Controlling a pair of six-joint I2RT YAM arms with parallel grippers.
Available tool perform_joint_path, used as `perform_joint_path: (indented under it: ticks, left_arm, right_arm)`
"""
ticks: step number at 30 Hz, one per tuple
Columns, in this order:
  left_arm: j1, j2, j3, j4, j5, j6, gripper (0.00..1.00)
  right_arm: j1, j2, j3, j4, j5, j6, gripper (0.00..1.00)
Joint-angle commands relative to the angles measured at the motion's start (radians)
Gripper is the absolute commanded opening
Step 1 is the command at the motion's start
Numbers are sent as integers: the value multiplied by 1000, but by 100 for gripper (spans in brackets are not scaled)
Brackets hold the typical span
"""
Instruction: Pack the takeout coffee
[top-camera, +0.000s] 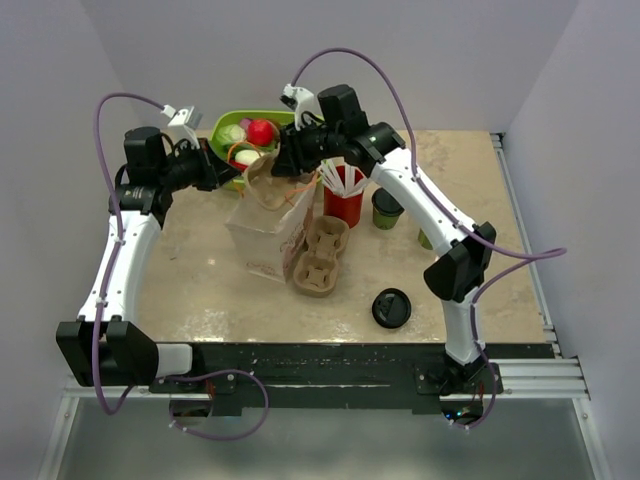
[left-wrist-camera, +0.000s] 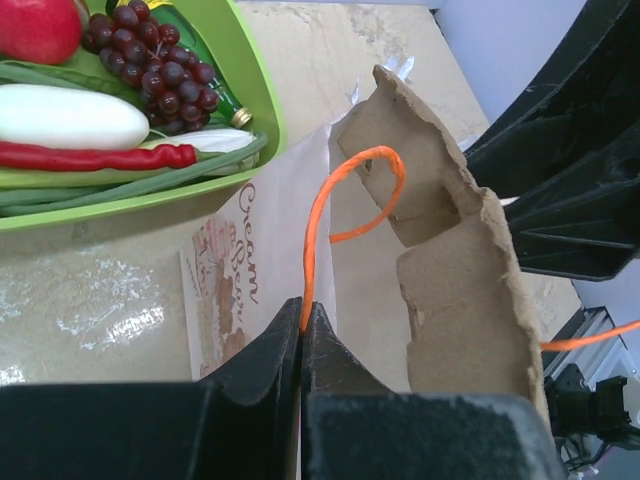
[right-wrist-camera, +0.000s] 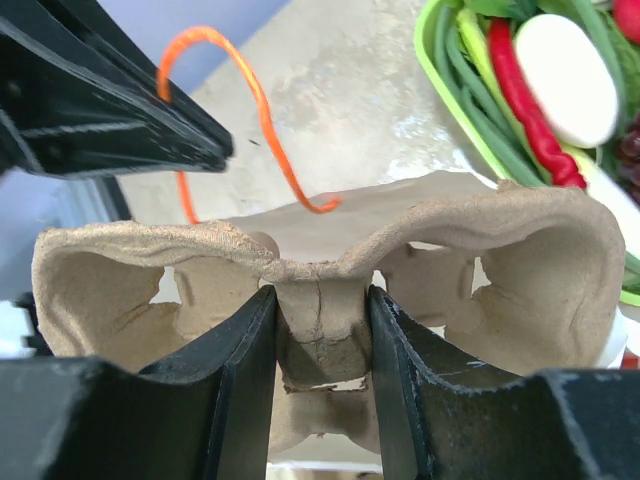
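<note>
The green paper cup stands on the table right of the red cup. A round black lid lies apart near the front edge. My left gripper is shut on the orange string handle of the paper bag, at the bag's left top. My right gripper is shut on the centre post of a brown cardboard cup carrier and holds it upright over the bag's mouth. The left gripper's tip shows in the right wrist view.
A second cardboard carrier lies against the bag's right side. A red cup with white sticks stands behind it. A green tray of fruit and vegetables sits at the back. Another small green thing is half hidden by the right arm.
</note>
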Motion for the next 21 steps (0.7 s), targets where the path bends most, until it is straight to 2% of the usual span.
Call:
perform_joint_path:
  ticks: [1,5,12,15,21]
  left_arm:
    - [8,-24,38,-17,27,32,0]
    - [6,-24,38,-9,36,26,0]
    - [8,-30,33,9,39,3,0]
    - [9,-34,24,28,31,-35,0]
    - [5,-102,-40,69,-79,-181,0]
  right_arm:
    - [7,-31,-53,3,83,-191,39]
    - [40,-61,-118,25,224,-242,39]
    - [100,-58,-159,-17,333,-299,40]
    - [157,-64,-204,9,463,-279,42]
    - [205,-15,-207,-24,552,-221,42]
